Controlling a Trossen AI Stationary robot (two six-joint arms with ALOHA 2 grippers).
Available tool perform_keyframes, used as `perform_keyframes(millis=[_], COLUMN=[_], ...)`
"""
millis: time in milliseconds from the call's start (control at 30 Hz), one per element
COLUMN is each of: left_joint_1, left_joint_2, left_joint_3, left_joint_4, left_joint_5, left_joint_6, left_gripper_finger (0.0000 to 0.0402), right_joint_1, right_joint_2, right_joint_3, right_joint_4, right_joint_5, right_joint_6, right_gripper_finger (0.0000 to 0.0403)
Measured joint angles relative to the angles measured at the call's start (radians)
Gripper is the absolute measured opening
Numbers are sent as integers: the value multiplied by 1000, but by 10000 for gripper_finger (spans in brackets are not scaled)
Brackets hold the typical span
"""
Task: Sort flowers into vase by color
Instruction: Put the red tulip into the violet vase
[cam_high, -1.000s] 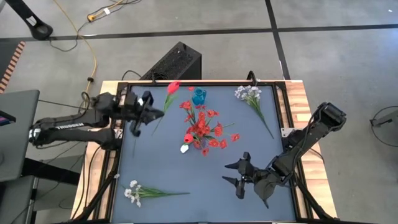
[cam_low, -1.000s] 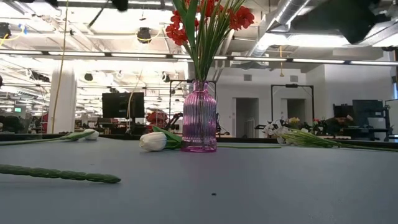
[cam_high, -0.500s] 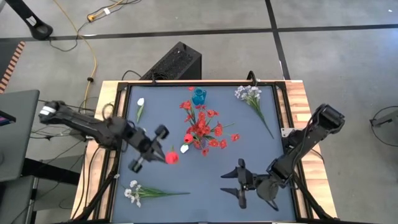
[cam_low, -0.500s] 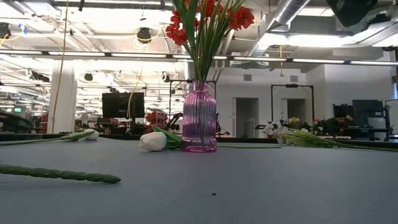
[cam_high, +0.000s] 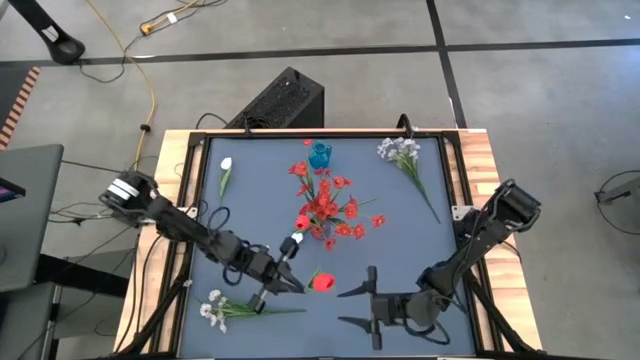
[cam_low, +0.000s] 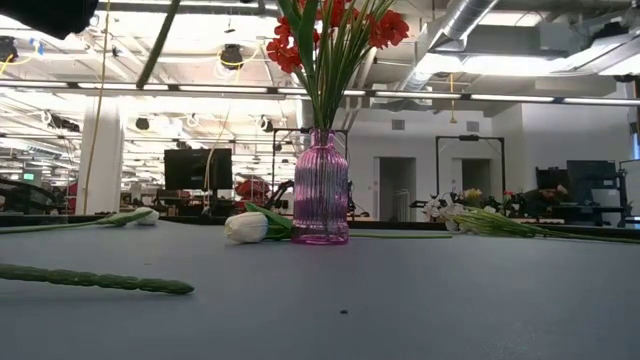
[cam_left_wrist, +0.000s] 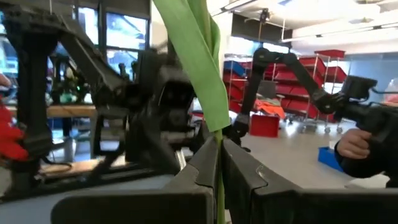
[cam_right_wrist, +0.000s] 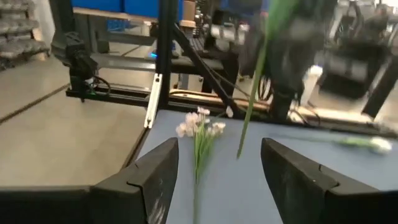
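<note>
Red tulip (cam_high: 322, 282) head visible in high view only; in left wrist view just its stem and leaf (cam_left_wrist: 198, 56) show, cut off at top edge, bloom out of frame. Low view crops red bouquet (cam_low: 335, 40) at top edge; a slanted stem (cam_low: 158, 42) enters from above, holder unseen beyond a dark shape in the corner. Pink vase (cam_high: 322, 231) almost wholly hidden under blooms from overhead. Right wrist view blurred: dangling green stem (cam_right_wrist: 252, 93) and arm behind it smeared, white object (cam_right_wrist: 373, 144) at far edge indistinct. Person's hand (cam_left_wrist: 353, 143) in left wrist view partly cut by the edge.

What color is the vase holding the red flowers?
Pink, see-through and ribbed vase; the low view shows it best.
</note>
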Motion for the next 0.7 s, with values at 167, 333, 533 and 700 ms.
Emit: perform_keyframes(millis=[167, 333, 533, 700], left_joint_1=[-17, -23, -24, -24], left_joint_2=[84, 138, 145, 145], left_joint_3=[76, 160, 185, 185], left_joint_4=[13, -31, -66, -64], left_joint_5=[-14, -14, -25, -57], left_joint_6=[-10, 24, 53, 60], left_gripper_finger=[0, 0, 0, 0], right_joint_1=[-46, -91, -102, -106], right_joint_2=[56, 94, 92, 91], right_joint_3=[66, 101, 102, 102], right_joint_4=[-4, -7, 23, 45], right_joint_5=[-2, -16, -157, -157], right_joint_6=[-31, -15, 19, 12], right_gripper_finger=[253, 253, 253, 253])
